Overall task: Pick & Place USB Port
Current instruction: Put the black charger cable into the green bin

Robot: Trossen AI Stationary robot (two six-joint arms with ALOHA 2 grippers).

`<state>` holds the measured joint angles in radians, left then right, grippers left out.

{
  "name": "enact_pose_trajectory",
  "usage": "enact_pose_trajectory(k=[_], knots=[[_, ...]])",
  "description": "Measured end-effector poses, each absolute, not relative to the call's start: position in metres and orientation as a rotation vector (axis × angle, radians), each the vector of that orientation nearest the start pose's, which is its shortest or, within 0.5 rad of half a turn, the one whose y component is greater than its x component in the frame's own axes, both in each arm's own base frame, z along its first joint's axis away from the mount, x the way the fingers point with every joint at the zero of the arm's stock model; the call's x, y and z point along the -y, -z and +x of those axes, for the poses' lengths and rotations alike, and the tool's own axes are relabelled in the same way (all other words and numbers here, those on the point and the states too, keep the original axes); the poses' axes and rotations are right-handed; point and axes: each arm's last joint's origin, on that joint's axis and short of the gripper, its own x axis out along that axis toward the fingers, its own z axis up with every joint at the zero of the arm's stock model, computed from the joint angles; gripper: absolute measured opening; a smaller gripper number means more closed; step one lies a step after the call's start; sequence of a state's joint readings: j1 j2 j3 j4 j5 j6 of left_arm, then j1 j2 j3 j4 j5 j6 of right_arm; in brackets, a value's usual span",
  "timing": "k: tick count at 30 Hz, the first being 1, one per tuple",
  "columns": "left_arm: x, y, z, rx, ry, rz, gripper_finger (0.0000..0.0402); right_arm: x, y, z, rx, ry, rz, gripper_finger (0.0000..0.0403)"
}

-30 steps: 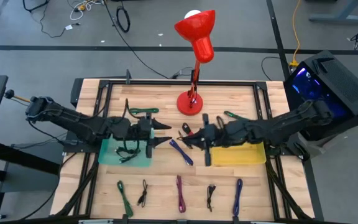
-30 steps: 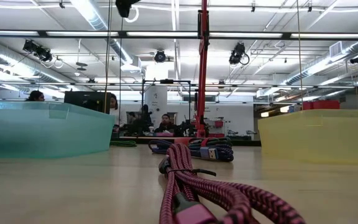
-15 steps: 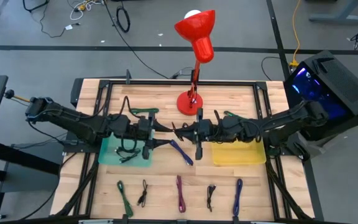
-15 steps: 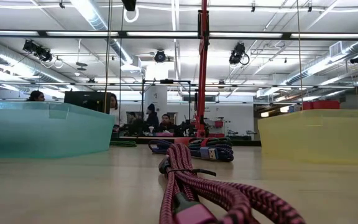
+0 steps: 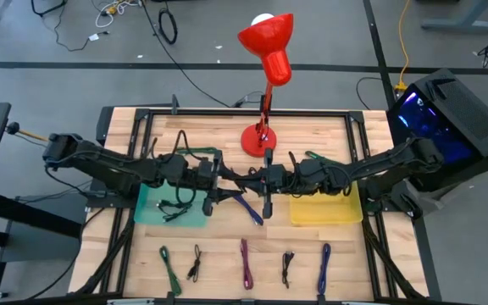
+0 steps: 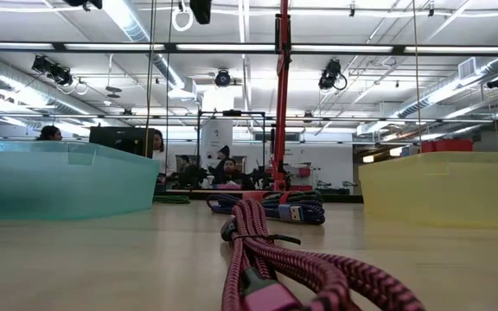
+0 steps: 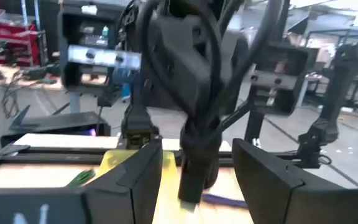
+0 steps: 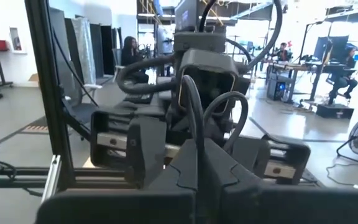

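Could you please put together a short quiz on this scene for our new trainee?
1. True or false: the red lamp stands outside the green tray and the yellow tray.
2. How many cables lie in the row along the table's front edge?
3. Which is shut on the black cable? A: left gripper. B: right gripper.
Key: 1 true; 2 five; 3 B.

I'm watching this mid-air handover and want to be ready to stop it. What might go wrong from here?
1. The black cable hangs as a loose loop from the shut right gripper. The open left gripper might catch only one strand, or miss.
2. The grippers face each other closely above the table, so a slight overshoot may knock them together.
3. If dropped, it would likely land near the blue cable, outside both bins.
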<state>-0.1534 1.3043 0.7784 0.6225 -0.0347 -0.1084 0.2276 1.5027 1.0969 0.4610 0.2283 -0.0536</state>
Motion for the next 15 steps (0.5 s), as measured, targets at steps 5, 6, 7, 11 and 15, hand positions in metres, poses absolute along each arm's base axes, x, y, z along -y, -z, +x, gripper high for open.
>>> enact_pose_trajectory(k=[5, 6, 7, 11, 15], knots=[[0.044, -0.2958, 0.2862, 0.093, 0.151, -0.092, 0.0128, -0.0721, -0.3296, 0.3393, 0.045, -0.003, -0.035, 0.0], [0.044, -0.2955, 0.2863, 0.09, 0.151, -0.087, 0.0096, -0.0723, -0.3292, 0.3393, 0.04, -0.003, -0.034, 0.0], [0.044, -0.2952, 0.2863, 0.087, 0.153, -0.08, 0.006, -0.0723, -0.329, 0.3393, 0.039, 0.0, -0.034, 0.0], [0.0439, -0.2945, 0.2864, 0.08, 0.147, -0.074, 0.0037, -0.0722, -0.3287, 0.3393, 0.036, -0.001, -0.033, 0.0003], [0.0436, -0.2909, 0.2864, 0.036, 0.122, -0.075, 0.0037, -0.072, -0.3266, 0.3394, 0.015, 0.0, -0.038, 0.0015]])
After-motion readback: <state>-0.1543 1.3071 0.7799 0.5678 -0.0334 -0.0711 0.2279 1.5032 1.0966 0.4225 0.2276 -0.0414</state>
